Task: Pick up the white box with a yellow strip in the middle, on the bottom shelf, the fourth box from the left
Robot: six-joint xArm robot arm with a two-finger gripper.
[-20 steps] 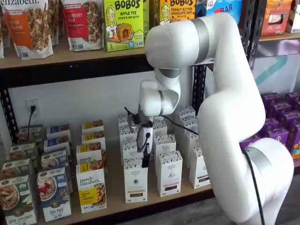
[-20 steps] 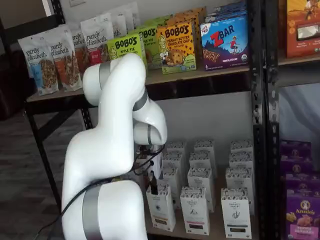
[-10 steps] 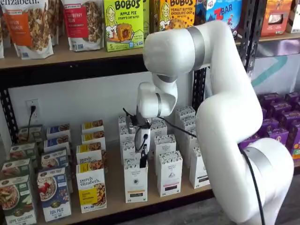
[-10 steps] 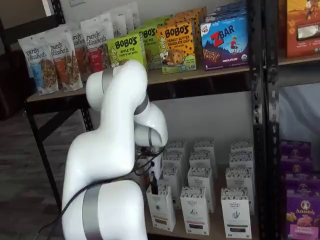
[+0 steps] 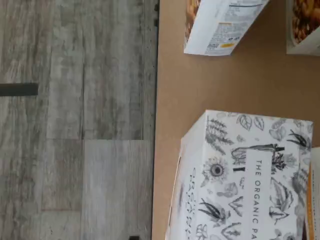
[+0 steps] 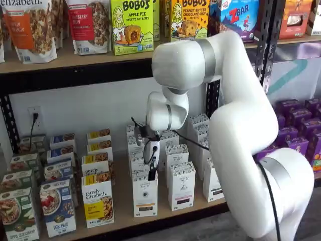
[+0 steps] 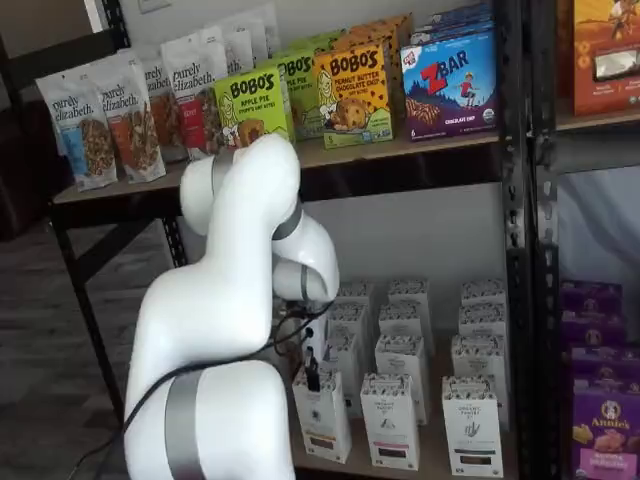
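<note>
Nothing was grabbed yet: the gripper (image 6: 152,173) hung at lower middle above the white box (image 6: 145,195), jaws wide.

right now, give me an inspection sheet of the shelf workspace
surface: bottom shelf, tan board with a black front edge, full of boxes.
job's things: white box stands upright in the front row, untouched.
clutter: purely elizabeth box to one side of it, like white carton to the other; cereal boxes further along.
grippers: gripper hangs just above the white box, side-on; fingers empty.
cables: black cable runs from the wrist to the arm; a plug sits in the wall outlet.
surroundings: upper shelf with bags and Bobo's boxes; purple boxes in the next bay.
</note>
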